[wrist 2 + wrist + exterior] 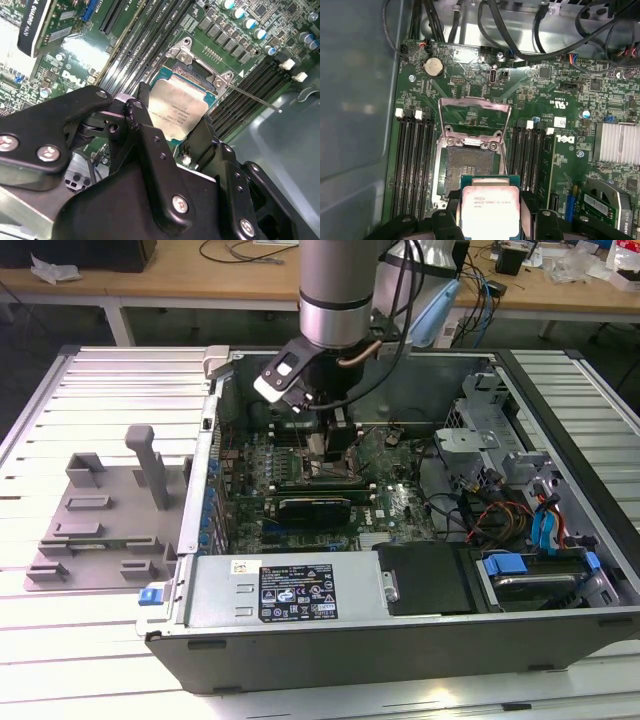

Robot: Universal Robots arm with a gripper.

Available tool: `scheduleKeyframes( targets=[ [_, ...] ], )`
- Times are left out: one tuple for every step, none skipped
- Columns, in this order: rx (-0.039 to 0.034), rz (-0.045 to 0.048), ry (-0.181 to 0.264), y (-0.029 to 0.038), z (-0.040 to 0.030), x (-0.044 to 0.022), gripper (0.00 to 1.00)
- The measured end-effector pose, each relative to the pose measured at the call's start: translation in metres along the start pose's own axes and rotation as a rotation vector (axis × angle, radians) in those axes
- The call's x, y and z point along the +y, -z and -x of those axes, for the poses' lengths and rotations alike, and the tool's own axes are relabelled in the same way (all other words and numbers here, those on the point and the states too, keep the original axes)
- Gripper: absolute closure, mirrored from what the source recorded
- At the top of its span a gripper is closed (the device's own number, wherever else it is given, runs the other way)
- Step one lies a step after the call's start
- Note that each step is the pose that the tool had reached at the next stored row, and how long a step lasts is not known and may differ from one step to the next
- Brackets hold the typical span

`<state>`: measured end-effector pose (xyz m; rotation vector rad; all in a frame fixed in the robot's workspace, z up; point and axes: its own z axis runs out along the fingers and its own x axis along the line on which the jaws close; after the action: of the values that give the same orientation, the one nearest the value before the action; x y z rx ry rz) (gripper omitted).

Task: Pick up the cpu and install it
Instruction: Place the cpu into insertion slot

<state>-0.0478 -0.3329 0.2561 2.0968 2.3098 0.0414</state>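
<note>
The cpu is a flat square chip with a silver top and a thin green edge, and my gripper is shut on it, one black finger on each side. In the second wrist view the cpu hangs tilted close over the open socket, held by the gripper. The socket lies bare on the green motherboard with its metal load plate swung up. In the exterior view the gripper reaches down into the open computer case. Whether the chip touches the socket I cannot tell.
Black memory slots flank the socket on both sides. A finned heatsink and an expansion card sit nearby. Cables and drive bays fill the exterior view's right. A grey fixture lies on the table at the exterior view's left.
</note>
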Motion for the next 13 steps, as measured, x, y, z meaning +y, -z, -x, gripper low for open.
scheduleKeyframes(
  targets=[
    [0.0, 0.0, 0.0, -0.0008, -0.0007, 0.0001, 0.45],
    [0.0002, 0.0002, -0.002, -0.0016, -0.0013, 0.0002, 0.45],
    [0.0, 0.0002, -0.008, -0.0023, -0.0016, 0.0003, 0.45],
    [-0.0005, 0.0, -0.018, -0.0027, -0.0016, 0.0005, 0.45],
    [-0.0011, 0.0001, -0.036, -0.0036, -0.0016, 0.0007, 0.45],
    [-0.0015, 0.0001, -0.047, -0.0042, -0.0016, 0.001, 0.45],
    [-0.002, 0.0001, -0.058, -0.0048, -0.0017, 0.002, 0.45],
    [-0.0026, 0.0002, -0.06, -0.0056, -0.0027, 0.0034, 0.45],
    [-0.0063, -0.0001, -0.059, -0.0063, -0.0035, 0.0052, 0.45],
    [-0.0214, -0.0012, -0.059, -0.0075, -0.0058, 0.006, 0.45],
    [-0.0403, -0.0024, -0.058, -0.0096, -0.0085, 0.0063, 0.45],
    [-0.0405, -0.0025, -0.058, -0.0124, -0.0096, 0.0064, 0.45],
    [-0.0405, -0.0025, -0.058, -0.0141, -0.0111, 0.0064, 0.45]
  ],
)
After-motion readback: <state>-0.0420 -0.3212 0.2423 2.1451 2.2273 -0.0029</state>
